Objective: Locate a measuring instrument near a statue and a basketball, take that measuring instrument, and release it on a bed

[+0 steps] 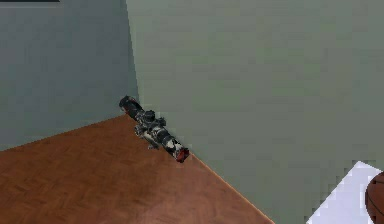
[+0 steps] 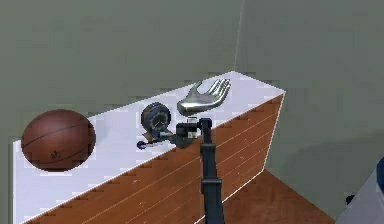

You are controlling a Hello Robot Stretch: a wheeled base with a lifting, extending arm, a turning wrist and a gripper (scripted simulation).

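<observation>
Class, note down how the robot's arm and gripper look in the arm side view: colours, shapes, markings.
The arm is a dark square bar. At its end sit two small white squares with black marks. Left of them, the gripper has a dark body and two thin fingers.

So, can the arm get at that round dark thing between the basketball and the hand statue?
Probably yes: the fingers are right by the round dark thing, and the basketball and hand statue stand clear to either side.
</observation>
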